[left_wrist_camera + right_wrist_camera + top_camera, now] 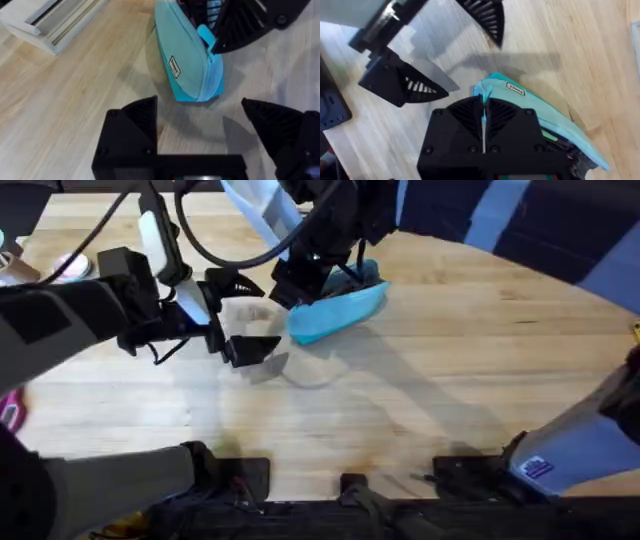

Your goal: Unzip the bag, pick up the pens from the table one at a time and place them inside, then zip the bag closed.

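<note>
The light-blue bag (345, 310) lies on the wooden table (450, 380) at the back centre, its teal zipper along the top. My right gripper (483, 116) reaches across to the bag's left end and is shut on the zipper pull tab (205, 36). The bag (550, 122) runs out from under its fingers. My left gripper (245, 318) hovers just left of the bag (187, 65), open, with nothing between its black fingers (135, 117). The pens are out of view.
A white slatted piece (45, 22) lies on the table beyond the bag's end. Small pink and white items (65, 268) sit at the far left edge. Bare wood stretches across the middle and right of the table.
</note>
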Action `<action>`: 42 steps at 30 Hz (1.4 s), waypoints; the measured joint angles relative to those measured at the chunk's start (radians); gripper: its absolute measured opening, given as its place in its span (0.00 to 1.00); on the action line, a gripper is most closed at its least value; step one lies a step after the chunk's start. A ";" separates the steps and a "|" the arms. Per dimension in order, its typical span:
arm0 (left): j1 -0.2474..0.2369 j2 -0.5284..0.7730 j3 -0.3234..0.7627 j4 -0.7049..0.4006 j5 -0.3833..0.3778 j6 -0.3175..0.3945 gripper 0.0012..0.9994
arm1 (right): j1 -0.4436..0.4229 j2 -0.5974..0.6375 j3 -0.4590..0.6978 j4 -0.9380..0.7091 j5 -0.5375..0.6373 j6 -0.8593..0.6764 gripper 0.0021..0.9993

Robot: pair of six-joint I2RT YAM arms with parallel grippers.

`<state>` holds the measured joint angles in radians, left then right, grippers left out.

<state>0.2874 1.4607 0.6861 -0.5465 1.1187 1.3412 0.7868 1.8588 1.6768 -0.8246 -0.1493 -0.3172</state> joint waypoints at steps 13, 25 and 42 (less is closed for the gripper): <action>-0.099 0.205 0.000 0.170 0.130 -0.066 0.99 | 0.000 0.000 0.000 0.000 0.000 0.007 0.03; -0.148 0.218 0.000 0.203 0.169 -0.073 0.99 | 0.000 0.000 0.000 0.000 0.000 0.007 0.03; -0.157 0.218 0.000 0.359 0.162 -0.280 0.62 | 0.000 0.000 0.003 -0.007 0.000 0.007 0.03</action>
<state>0.1300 1.6787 0.6861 -0.1877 1.2810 1.0609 0.7872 1.8591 1.6802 -0.8318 -0.1493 -0.3099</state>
